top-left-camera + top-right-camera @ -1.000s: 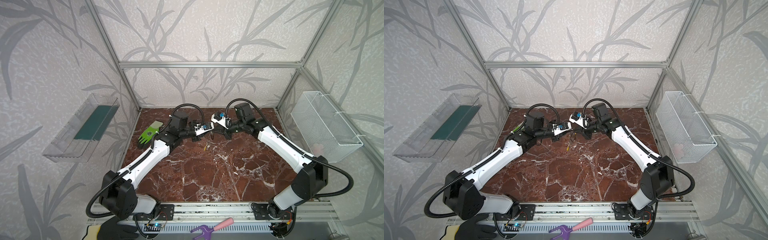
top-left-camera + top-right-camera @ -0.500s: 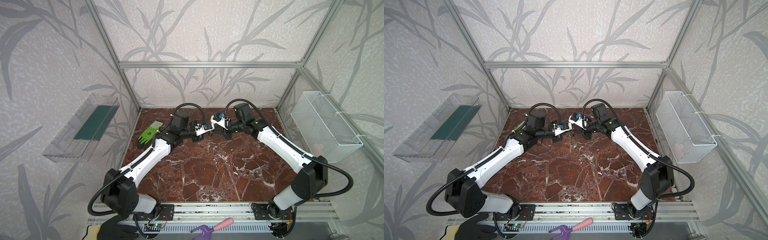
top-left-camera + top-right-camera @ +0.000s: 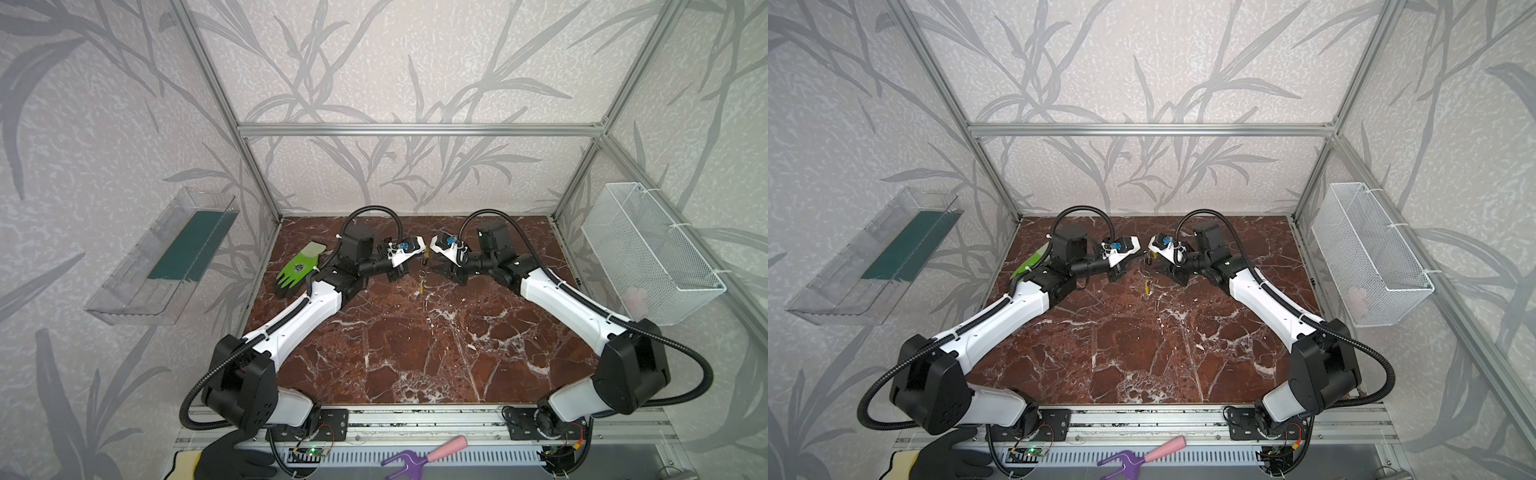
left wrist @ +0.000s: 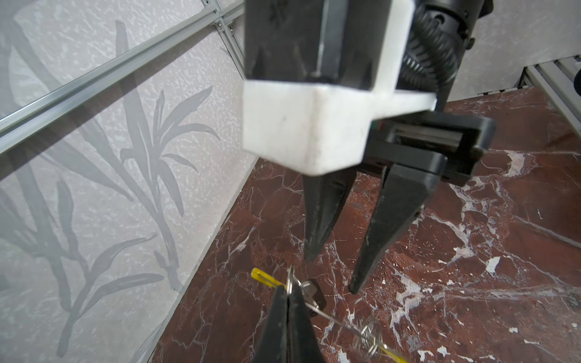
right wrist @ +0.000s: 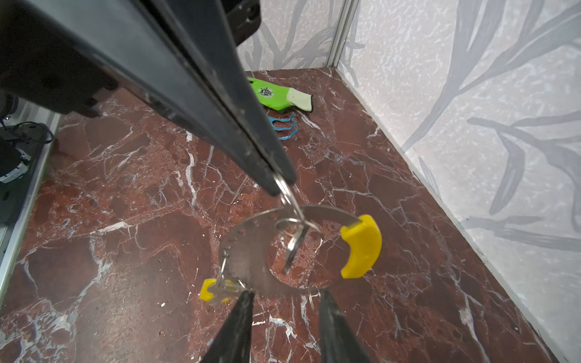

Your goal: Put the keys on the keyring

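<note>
1. Left gripper [image 5: 281, 184]: fingers pressed flat together; the tips pinch a small split ring [image 5: 287, 196], and nothing else sits between them.
2. Right gripper [image 4: 332, 275]: fingers spread apart and gripping nothing; in the right wrist view one fingertip [image 5: 243, 301] sits on each side of the keyring's lower rim; contact with the rim cannot be determined.
3. Keyring [image 5: 234, 248]: a grey loop with a yellow segment [image 5: 361, 248] along one side; it hangs below the pinched split ring, between the two grippers and above the table [image 5: 125, 204]; in both top views the bundle [image 3: 423, 266] sits near the middle of the table's far edge.
4. Keys:
   - the centre key [image 5: 294, 248] hangs from the split ring, down through the opening of the loop; its head is hard to make out;
   - the yellow-tagged key [image 5: 217, 290] hangs by its own small wire ring from the loop's rim, opposite the yellow segment and just beside a right fingertip; in a top view its tag [image 3: 1147, 286] dangles lowest.
5. Surroundings:
   - a green glove [image 3: 297, 270] lies at the table's far left corner, with a blue rake tool [image 5: 284, 125] just beside it;
   - a wire basket [image 3: 648, 249] hangs on the right wall; a clear tray [image 3: 166, 257] hangs on the left wall;
   - a purple-and-pink fork tool [image 3: 419, 453] and a black glove [image 3: 232, 461] lie in front of the table's near edge.
</note>
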You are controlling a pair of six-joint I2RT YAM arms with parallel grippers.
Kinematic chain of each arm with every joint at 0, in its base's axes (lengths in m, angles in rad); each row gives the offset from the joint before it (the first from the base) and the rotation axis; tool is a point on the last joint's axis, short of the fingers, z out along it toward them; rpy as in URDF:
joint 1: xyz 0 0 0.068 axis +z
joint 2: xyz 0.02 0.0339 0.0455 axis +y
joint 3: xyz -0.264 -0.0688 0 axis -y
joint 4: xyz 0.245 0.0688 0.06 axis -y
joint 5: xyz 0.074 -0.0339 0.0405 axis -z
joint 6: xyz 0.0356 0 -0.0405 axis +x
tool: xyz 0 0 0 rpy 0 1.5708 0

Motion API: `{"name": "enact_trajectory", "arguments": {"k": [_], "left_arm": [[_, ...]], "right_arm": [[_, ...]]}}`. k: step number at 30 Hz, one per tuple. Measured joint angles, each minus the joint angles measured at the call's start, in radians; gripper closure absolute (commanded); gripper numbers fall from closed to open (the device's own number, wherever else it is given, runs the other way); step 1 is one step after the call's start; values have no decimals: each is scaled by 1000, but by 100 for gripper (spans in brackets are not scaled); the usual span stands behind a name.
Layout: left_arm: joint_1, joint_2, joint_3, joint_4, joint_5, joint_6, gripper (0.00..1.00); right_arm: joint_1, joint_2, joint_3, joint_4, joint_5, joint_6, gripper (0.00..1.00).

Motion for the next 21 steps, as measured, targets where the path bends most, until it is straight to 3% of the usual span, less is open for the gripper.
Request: {"name": "enact_trajectory", "arguments": {"k": [13, 21], "left_arm": [[1, 0, -29, 140, 11, -85, 100], [2, 0, -32, 177, 27, -122, 100]], "right_arm": [[0, 32, 5, 150, -56, 116, 73], [0, 77, 26, 165, -55, 156, 94]]}}
